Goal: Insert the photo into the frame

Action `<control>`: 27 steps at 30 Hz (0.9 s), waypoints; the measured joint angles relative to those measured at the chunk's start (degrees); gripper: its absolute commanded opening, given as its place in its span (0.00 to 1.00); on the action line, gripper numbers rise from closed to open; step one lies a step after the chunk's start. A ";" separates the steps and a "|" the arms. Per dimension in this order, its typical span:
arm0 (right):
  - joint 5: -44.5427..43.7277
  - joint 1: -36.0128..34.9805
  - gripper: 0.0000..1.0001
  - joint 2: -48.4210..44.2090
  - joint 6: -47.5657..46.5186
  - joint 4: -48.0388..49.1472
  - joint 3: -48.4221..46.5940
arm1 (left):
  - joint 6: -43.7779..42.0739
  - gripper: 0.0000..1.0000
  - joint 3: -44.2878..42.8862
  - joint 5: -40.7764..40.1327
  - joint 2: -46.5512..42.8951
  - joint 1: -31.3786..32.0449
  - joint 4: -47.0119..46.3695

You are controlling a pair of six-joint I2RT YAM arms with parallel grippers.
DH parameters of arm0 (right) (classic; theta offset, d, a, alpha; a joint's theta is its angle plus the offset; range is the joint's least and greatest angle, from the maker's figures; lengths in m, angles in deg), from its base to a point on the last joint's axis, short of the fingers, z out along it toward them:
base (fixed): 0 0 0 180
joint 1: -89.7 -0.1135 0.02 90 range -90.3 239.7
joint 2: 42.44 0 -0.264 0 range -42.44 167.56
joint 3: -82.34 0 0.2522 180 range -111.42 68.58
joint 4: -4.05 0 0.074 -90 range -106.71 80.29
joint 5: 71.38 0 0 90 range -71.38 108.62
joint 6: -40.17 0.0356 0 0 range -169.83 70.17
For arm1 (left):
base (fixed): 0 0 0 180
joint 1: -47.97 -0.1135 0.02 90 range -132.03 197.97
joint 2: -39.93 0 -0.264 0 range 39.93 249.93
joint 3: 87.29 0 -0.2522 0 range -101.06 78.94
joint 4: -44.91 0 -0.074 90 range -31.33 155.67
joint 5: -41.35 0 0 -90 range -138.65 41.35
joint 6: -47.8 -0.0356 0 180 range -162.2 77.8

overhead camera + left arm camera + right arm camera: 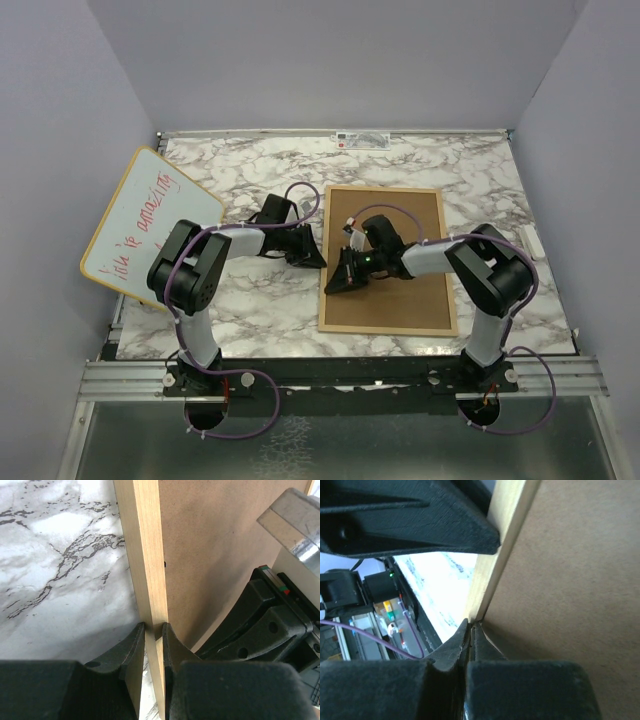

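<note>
Clamping the thin light-wood left rail of the frame (142, 540), the left end effector (153, 628) is holding its jaws only narrowly apart around it. The right end effector (470, 627) is pressing its tips, fully together and gripping nothing, into the seam where that rail is meeting the brown backing board (215, 545).

One frame is lying backing side up on the marble tabletop (250, 300), right of centre, and its one backing board is covering the opening. Whether the photo is lying beneath cannot be told.

One whiteboard (150, 225) is sitting tilted by the left wall, carrying red handwriting. Its last word is reading "amazing", and the rest is hard to make out. One label strip (360, 138) at the far edge is showing print too small to read.
</note>
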 measured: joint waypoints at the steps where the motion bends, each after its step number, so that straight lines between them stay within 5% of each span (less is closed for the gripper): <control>1: 0.04 0.00 0.00 0.24 -0.02 -0.15 0.00 | 0.00 0.18 0.00 0.17 0.07 -0.04 0.00; 27: -11.23 -0.74 0.01 -2.80 -2.89 -13.35 -3.72 | 0.00 0.15 -0.48 0.52 0.87 -0.20 0.79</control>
